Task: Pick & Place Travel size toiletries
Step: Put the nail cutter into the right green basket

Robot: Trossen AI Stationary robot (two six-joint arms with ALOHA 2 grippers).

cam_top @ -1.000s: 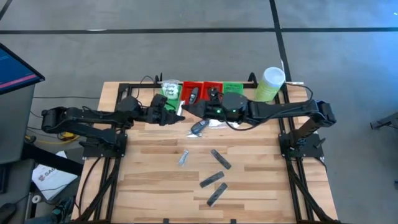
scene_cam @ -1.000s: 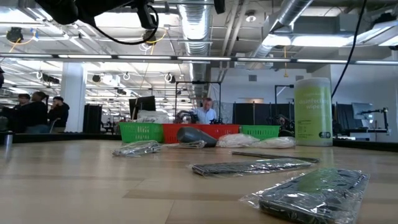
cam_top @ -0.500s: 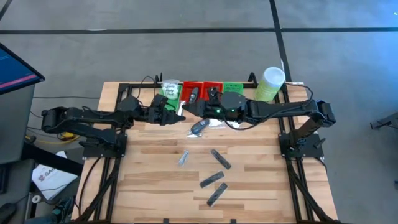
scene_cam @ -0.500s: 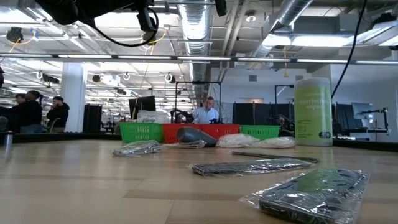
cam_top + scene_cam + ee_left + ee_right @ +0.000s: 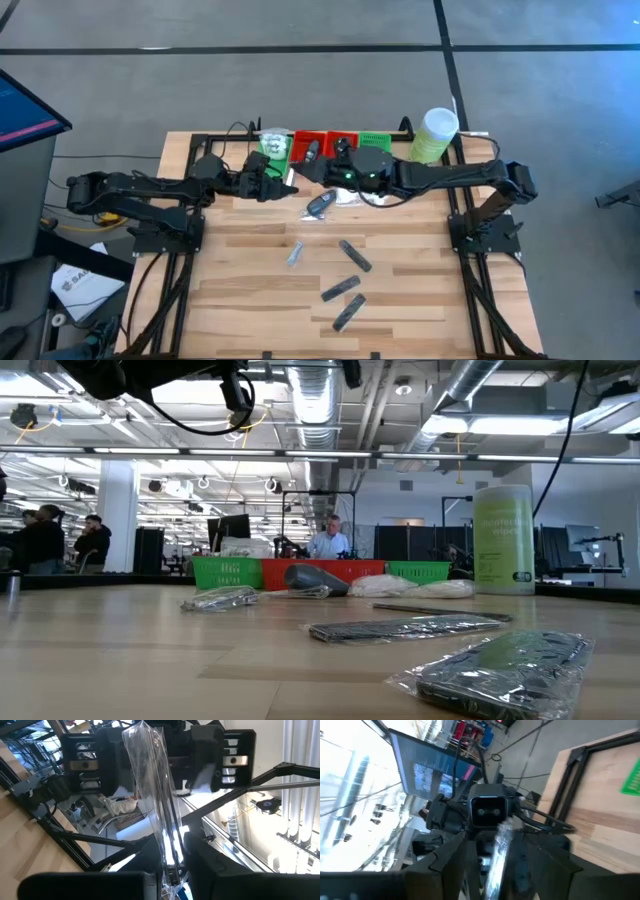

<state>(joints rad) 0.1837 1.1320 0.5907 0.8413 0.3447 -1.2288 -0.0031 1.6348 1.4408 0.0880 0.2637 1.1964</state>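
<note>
The left end effector (image 5: 283,180) hung above the back of the wooden worktop (image 5: 240,290), just in front of the left green tray (image 5: 274,147), and the right end effector (image 5: 305,172) faced it from close by, in front of the red trays (image 5: 322,146). The left end effector alone held one clear-wrapped toiletry packet (image 5: 159,815). In the left wrist view the left fingers (image 5: 220,877) were clamped on one end of the wrapper, which rose upright toward the other arm's camera housing. In the right wrist view the same packet stood between the right fingers (image 5: 452,860), which had not yet pinched it.

A black oval piece (image 5: 320,205) lay on the worktop just in front of the two end effectors, with white soft packets (image 5: 350,198) beside it. A small silvery tube (image 5: 296,254) lay near the middle. Three dark grey flat bars (image 5: 355,255) rested further forward, one nearer the middle and two close together near the front. A tall pale green canister (image 5: 434,135) stood at the back right corner, beside the right green tray (image 5: 375,139).

People (image 5: 45,540) showed in the room behind in the low view.
</note>
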